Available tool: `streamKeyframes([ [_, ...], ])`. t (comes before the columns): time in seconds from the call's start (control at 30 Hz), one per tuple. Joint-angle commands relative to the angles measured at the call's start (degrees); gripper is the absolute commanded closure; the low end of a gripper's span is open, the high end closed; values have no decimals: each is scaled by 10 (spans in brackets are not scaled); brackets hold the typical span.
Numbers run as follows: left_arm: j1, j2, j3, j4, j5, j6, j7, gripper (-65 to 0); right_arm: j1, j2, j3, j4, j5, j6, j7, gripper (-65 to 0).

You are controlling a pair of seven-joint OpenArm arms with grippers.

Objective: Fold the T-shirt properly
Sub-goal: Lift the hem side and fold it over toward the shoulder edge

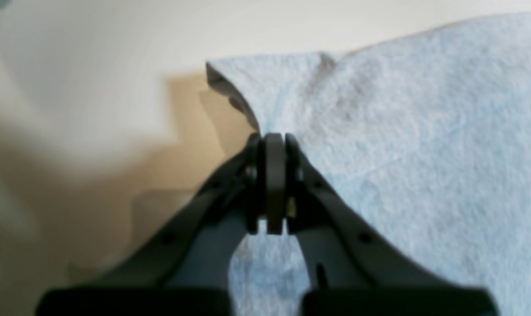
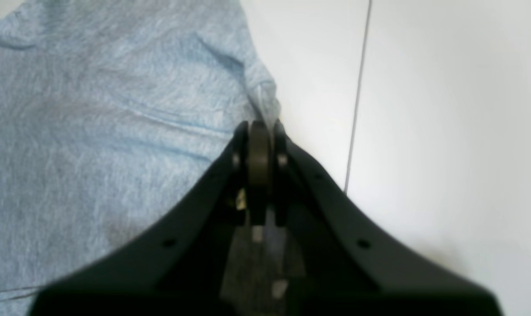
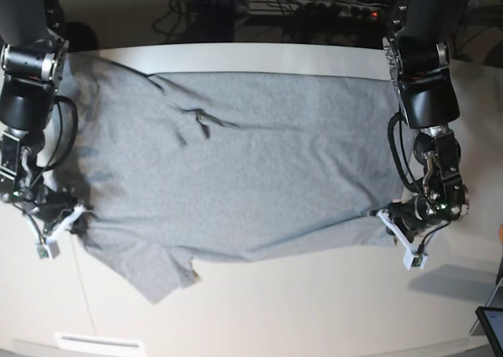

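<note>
The T-shirt (image 3: 236,168) lay spread plain side up across the tabletop (image 3: 314,310), one sleeve trailing toward the near edge. The left claw (image 1: 274,138) and right claw (image 2: 260,127) each pinched its edge. Folding appeared barely begun; no complete fold was visible.

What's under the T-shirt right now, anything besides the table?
Only the white table shows around the T-shirt, which lies spread across it. Whatever sits beneath the cloth is covered; no bulge is evident. Both claws pinch its edges: left, right.
</note>
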Motion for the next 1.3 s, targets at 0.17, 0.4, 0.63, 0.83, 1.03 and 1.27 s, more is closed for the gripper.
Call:
streamKeyframes([
  [0.17,-6,-14,-4,60,-4,-3,10,0,16,13,3,12,7,62,13,0],
  [0.4,7,-20,-4,98,-6,-3,25,0,16,14,4,15,7,66,16,0],
  [0.63,29,-21,0,122,-6,-4,25,0,-1,14,6,85,8,67,15,0],
  [0.83,51,-27,1,163,-6,-4,32,0,-16,15,6,89,8,65,12,0],
  [1.03,57,-28,-3,218,-5,-33,84,0,-25,22,6,90,8,65,12,0],
  [1.27,67,-31,-4,224,0,-50,98,0,-54,30,7,133,11,65,12,0],
])
